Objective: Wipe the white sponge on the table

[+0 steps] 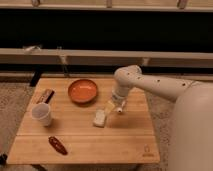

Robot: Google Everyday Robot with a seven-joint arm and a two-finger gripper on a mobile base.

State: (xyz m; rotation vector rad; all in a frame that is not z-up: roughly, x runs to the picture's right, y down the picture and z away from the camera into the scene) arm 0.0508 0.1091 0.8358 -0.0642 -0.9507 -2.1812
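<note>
The white sponge (pixel 100 118) is a small off-white block lying on the light wooden table (pixel 125 136), a little right of the middle and just in front of the orange bowl. My gripper (pixel 118 105) hangs from the white arm that reaches in from the right. It sits low over the table, just up and to the right of the sponge. A small white-and-yellowish item (pixel 109 105) sits right at the gripper's left side, and I cannot tell whether the gripper touches it.
An orange bowl (pixel 83 91) stands behind the sponge. A white cup (pixel 42 114) and a dark bar (pixel 45 96) are at the left. A red-brown item (pixel 58 145) lies front left. A dark logo (pixel 147 150) marks the front right corner. A rail runs behind the table.
</note>
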